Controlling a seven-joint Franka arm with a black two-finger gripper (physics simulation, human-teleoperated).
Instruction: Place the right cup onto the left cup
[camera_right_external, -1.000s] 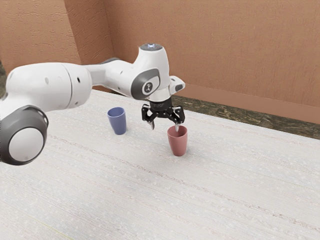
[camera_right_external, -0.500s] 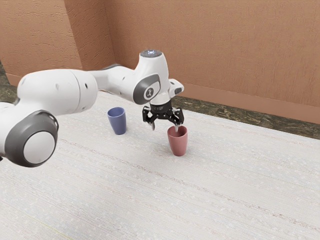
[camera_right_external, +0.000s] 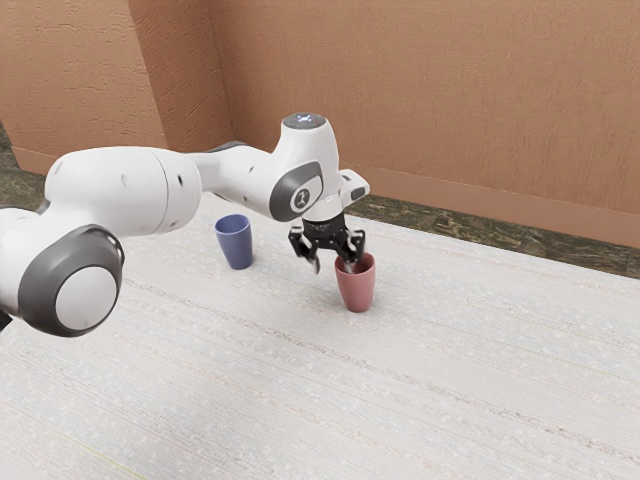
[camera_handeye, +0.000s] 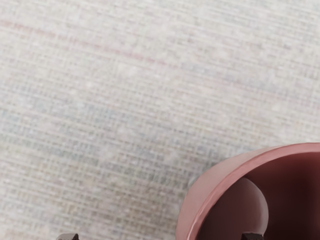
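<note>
My gripper is low over the left side of the red cup in the exterior view, its fingers apart. One fingertip dips into the cup's mouth; the other hangs outside the wall, with a gap to it. The red cup stands upright on the table. In the wrist view the tips of my gripper peek in at the lower edge, on either side of the wall of the red cup. The blue cup is upright at the exterior view's left, apart from the red one.
The pale table carries both cups. Behind its far edge are a dark floor strip and a brown wall. My arm reaches in from the exterior view's left, passing above the table.
My hand has moved down toward the red cup, and its fingers stand somewhat closer together than before. Both cups have stayed where they were.
</note>
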